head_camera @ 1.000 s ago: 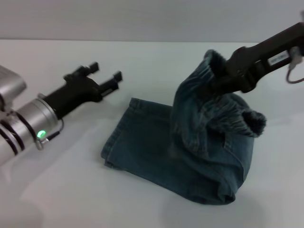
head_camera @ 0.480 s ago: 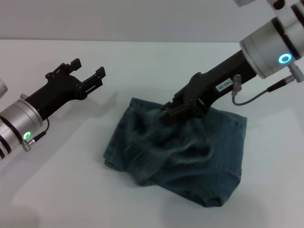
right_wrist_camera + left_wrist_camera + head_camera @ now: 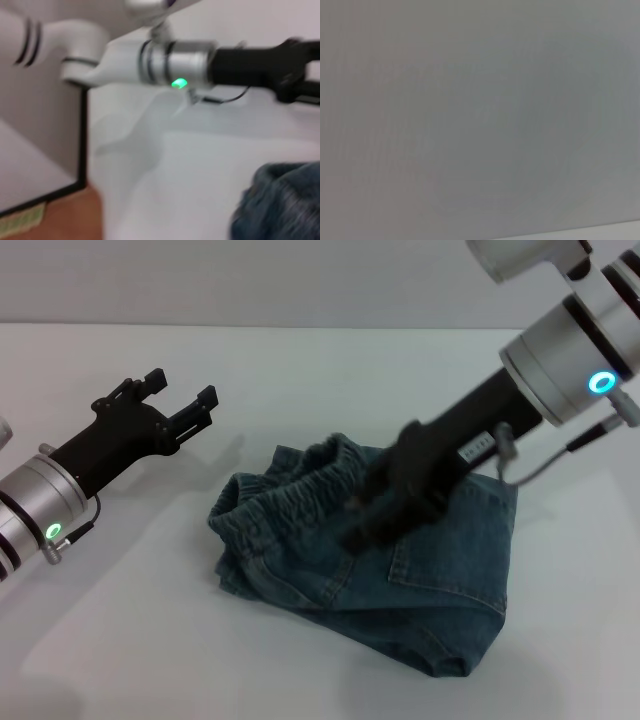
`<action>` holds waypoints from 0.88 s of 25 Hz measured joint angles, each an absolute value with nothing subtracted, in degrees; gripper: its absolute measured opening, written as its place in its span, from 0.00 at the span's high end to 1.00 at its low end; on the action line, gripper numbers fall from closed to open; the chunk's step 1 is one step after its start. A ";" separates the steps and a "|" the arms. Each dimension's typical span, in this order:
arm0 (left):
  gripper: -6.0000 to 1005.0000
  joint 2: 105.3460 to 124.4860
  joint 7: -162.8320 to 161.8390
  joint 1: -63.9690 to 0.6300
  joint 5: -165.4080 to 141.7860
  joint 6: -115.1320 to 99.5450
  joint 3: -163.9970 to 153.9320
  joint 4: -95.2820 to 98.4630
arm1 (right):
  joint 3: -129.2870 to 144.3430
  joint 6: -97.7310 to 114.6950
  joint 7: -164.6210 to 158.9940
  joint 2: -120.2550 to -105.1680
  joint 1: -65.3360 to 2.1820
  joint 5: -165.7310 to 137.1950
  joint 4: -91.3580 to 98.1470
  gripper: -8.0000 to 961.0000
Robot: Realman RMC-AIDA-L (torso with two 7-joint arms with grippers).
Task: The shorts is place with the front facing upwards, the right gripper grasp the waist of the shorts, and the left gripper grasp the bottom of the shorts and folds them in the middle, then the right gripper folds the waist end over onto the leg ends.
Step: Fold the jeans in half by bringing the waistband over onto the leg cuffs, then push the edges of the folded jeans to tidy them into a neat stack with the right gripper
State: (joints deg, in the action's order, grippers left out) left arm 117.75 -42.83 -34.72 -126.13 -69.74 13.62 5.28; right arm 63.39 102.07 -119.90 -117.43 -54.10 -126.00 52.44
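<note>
The blue-green denim shorts (image 3: 370, 550) lay folded on the white table (image 3: 300, 380), the gathered elastic waist (image 3: 290, 502) over the leg ends. The black right gripper (image 3: 362, 530) moved above the fabric, opening — fingers blurred, grip unclear; best released flat, then lifted straight. The black two-fingered left gripper (image 3: 178, 400) hovered spread, well apart — nothing blocked.

Faded denim shorts (image 3: 400, 560), matt table (image 3: 300, 370)
</note>
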 joint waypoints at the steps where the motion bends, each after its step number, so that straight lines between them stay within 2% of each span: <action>1: 0.19 117.76 -42.83 -34.70 -126.13 -69.73 13.62 5.28 | 63.73 103.58 -119.76 -117.40 -54.10 -126.15 52.88 0.45; 10: 0.19 117.77 -42.80 -34.69 -126.01 -69.78 14.12 5.27 | 68.09 100.63 -118.74 -118.74 -53.94 -131.71 47.90 0.44; 22: 0.19 117.84 -42.80 -34.72 -125.91 -68.99 14.40 5.19 | 74.54 98.33 -118.05 -118.90 -53.37 -131.55 42.79 0.44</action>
State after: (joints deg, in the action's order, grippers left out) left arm 117.84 -42.80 -34.72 -125.91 -68.99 14.40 5.19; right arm 74.54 98.33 -118.05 -118.90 -53.37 -131.55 42.79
